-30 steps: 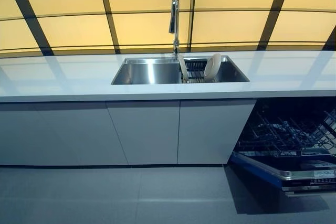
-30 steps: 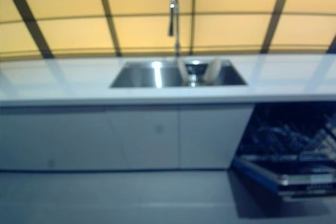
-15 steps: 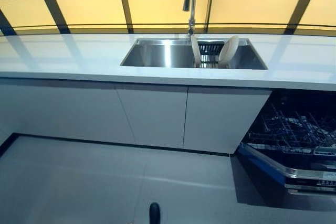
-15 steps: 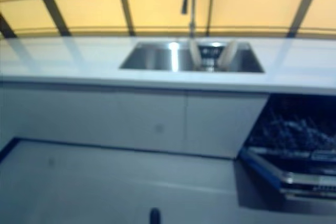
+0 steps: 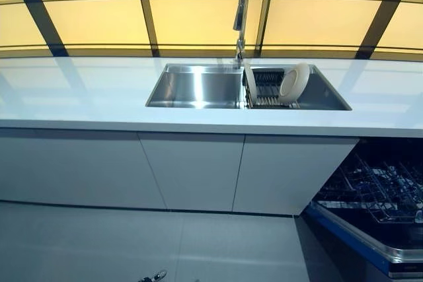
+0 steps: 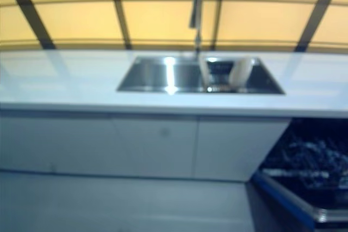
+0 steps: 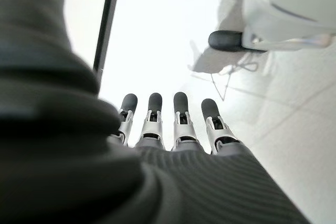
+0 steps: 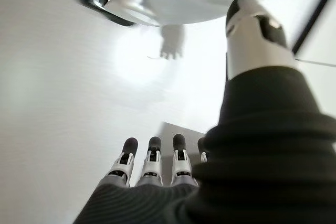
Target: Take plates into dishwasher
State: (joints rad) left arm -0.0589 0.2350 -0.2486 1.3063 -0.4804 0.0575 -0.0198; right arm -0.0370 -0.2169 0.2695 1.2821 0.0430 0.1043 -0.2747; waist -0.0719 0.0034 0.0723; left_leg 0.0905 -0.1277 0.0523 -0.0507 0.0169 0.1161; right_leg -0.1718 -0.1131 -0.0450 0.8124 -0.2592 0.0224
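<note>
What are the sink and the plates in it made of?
The sink looks like brushed stainless steel: silvery grey, with bright streaks of reflected light. The two plates standing in the rack look like glazed ceramic, cream-white and smooth, though hard plastic cannot be ruled out from here.

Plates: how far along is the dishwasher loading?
Done: only the setup, the dishwasher stands open with its rack out. In hand: nothing; the left hand and right hand hang with straight fingers over bare floor. Left: everything. Both plates, one leaning and another on edge, sit in the drying rack in the sink.
</note>
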